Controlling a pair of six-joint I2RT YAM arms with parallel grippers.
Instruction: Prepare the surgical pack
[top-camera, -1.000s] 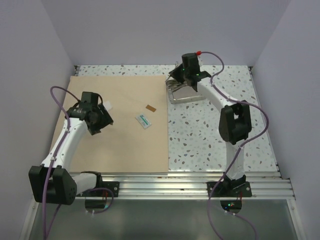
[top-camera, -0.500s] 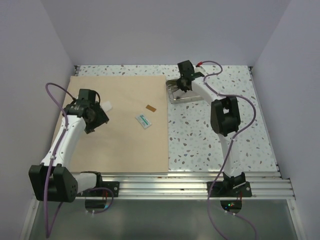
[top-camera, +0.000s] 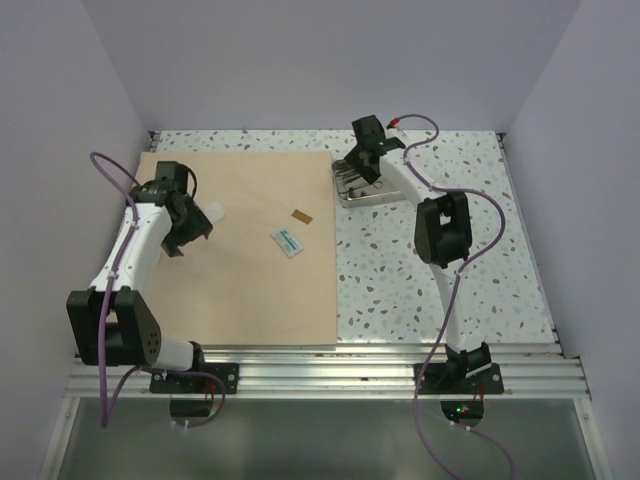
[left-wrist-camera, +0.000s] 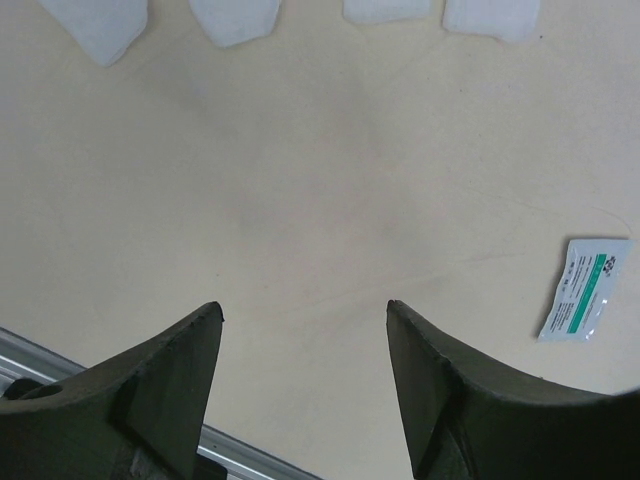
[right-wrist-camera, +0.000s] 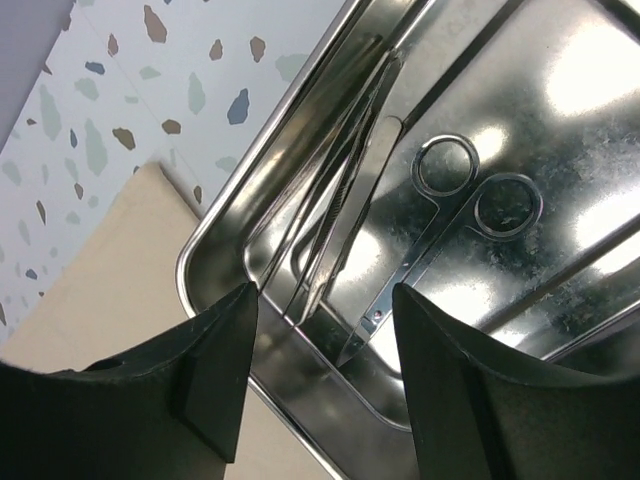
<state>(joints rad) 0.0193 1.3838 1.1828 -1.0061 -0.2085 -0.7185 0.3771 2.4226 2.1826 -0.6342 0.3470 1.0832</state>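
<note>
Speckled counter (top-camera: 430, 270), seen from above, with both arms reaching away from their bases. The tan wrap sheet (top-camera: 235, 290) lies flat and unfolded beneath the left claw (top-camera: 185, 235). The steel tray (top-camera: 350, 192) rests off the sheet on the bare counter, just beside the sheet's far right corner, directly beneath the right claw (top-camera: 362, 165). The right arm is therefore the nearer one by far, the left being well apart from the tray.

Right wrist view: right claw (right-wrist-camera: 325, 290) with jaws spread wide and nothing between them. The tray's near rim (right-wrist-camera: 215, 255) runs slantwise across the gap. The sheet corner (right-wrist-camera: 90, 300) shows to the claw's left, so any transfer onto the sheet would probably run that way. The scissors (right-wrist-camera: 378, 316) and tweezers (right-wrist-camera: 350, 205) lie ahead of the fingertips, with their long axes roughly along the tray's left wall.

Left wrist view: left claw (left-wrist-camera: 303, 308) likewise wide open and empty, hovering over bare sheet. A green-and-white packet (left-wrist-camera: 585, 290) lies ahead and to its right. White pieces (left-wrist-camera: 235, 18) lie farther ahead; what they are cannot be told. A small brown packet (top-camera: 301, 216) lies on the sheet between the two claws.
</note>
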